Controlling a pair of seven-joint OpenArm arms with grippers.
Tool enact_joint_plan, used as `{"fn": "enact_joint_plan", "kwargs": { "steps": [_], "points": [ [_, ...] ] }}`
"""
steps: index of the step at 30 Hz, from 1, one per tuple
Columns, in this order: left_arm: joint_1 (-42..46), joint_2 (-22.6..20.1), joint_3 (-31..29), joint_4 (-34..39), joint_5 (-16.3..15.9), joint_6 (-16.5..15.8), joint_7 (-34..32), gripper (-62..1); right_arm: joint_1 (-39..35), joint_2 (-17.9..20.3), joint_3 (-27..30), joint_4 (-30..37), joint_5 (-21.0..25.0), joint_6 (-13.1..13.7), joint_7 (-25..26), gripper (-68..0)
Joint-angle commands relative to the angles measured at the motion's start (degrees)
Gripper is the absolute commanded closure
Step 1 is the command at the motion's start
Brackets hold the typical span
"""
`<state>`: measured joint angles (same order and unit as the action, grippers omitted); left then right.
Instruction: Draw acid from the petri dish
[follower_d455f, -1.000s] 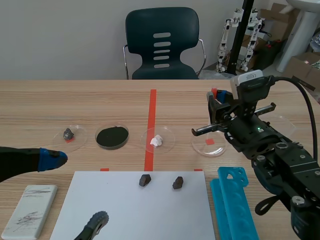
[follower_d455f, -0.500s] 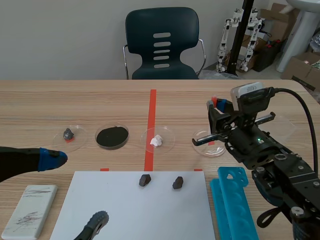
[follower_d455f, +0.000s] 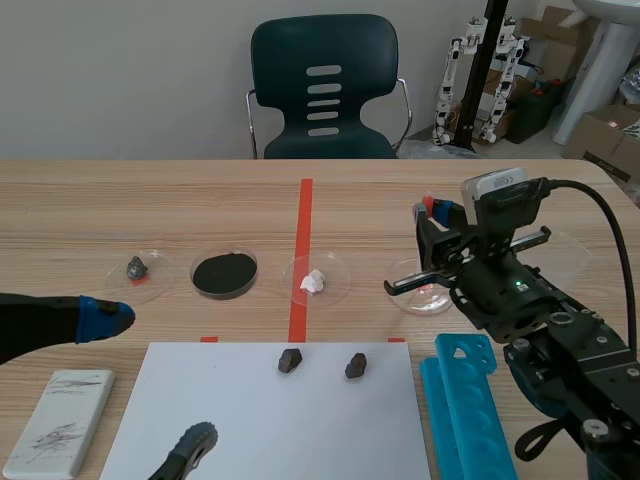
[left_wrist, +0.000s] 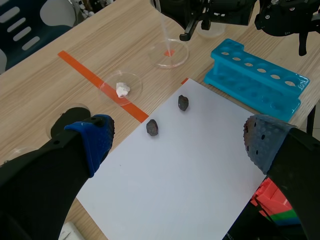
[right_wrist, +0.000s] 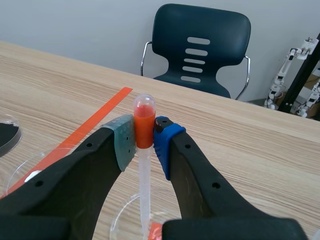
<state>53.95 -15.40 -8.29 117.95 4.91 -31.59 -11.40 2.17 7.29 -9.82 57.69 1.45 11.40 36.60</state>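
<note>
Two arms are at the table, but only one looks busy. In the scene view, the right gripper (follower_d455f: 435, 213) stands over a clear petri dish (follower_d455f: 400, 300). Its fingers are closed on the red bulb of a pipette (follower_d455f: 429, 204). The left gripper (follower_d455f: 98, 319) hangs high, well apart from the dish, near a white sheet (follower_d455f: 230, 420) that carries two dark stones (follower_d455f: 290, 360).

From the left wrist, that gripper's fingers stand wide apart and hold nothing, with only the sheet and the stones under and ahead of them. The dish and the pipette's thin tube lie well ahead of the fingers, and a blue tube rack (left_wrist: 255, 75) sits ahead of the grey-padded one.

From the right wrist, the two pads (right_wrist: 125, 142) press the orange-red bulb from both sides, so the grip is narrow and firm. The tube drops from between the fingertips into the dish directly beneath, and its end comes down just beside the red tape mark. I cannot tell whether the tip actually touches liquid, since the dish looks nearly clear.

I would say the draw itself is the step in hand. The next move seems to call for easing the pinch gently so the bulb can fill. The grip must stay tight enough to hold the pipette, with the tip kept low in the dish, before a straight lift.
</note>
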Motion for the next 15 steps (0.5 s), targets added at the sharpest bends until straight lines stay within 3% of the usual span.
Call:
{"fn": "enact_joint_plan", "kwargs": {
  "steps": [1,5,15],
  "points": [
    [0.2,0.1,-0.1,0.2,-0.8,0.1,-0.8,-54.2,0.2,0.3,0.4,0.6,0.2,0.0,0.7,-9.3],
    [0.2,0.1,-0.1,0.2,-0.8,0.1,-0.8,-54.2,0.2,0.3,0.4,0.6,0.0,0.0,0.7,-6.3],
    [0.2,0.1,-0.1,0.2,-0.8,0.1,-0.8,-54.2,0.2,0.3,0.4,0.6,0.0,0.0,0.7,-6.3]
  ]
}}
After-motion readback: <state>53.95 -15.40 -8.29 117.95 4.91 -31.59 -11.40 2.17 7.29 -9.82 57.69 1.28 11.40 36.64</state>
